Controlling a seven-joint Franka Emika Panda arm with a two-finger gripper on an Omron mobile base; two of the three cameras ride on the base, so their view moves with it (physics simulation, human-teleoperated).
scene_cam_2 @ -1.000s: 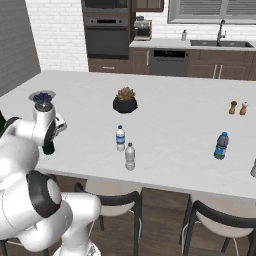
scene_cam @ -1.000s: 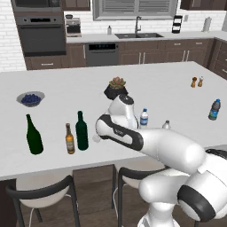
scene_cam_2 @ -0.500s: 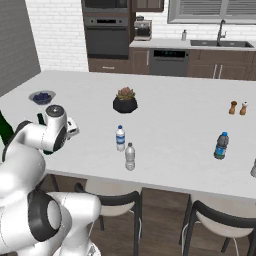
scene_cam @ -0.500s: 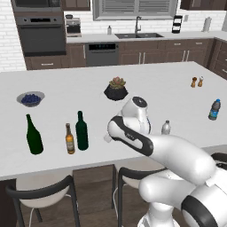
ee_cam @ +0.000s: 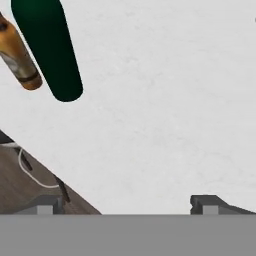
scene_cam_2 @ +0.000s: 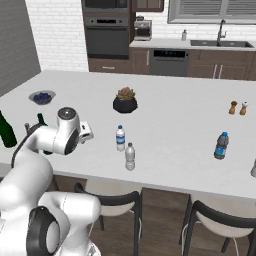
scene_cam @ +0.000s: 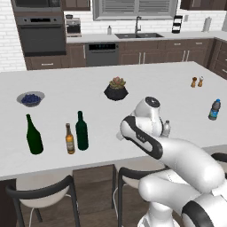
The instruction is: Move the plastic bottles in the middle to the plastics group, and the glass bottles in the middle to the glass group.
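Bottles tell you how far the sorting has got. The dark green straight-sided glass bottle (scene_cam: 81,131) stands upright just beside the slim brown beer bottle with the yellowish label (scene_cam: 69,139), with the wide-based green wine bottle (scene_cam: 33,135) a little further left, so by my reading the glass part looks finished. Two small clear plastic water bottles (scene_cam_2: 120,138) (scene_cam_2: 130,156) stand near each other in the middle of the white counter (scene_cam_2: 170,115), well apart from the dark, blue-capped plastic bottle (scene_cam_2: 220,145) at the far right; those two seem to be what remains for you.

Your arm is folded over the near edge of the counter, wrist bent so the hand looks down at the worktop. The gripper (ee_cam: 127,201) has its fingers spread wide and nothing between them, with the straight green bottle and the beer bottle off to one side in the hand view.
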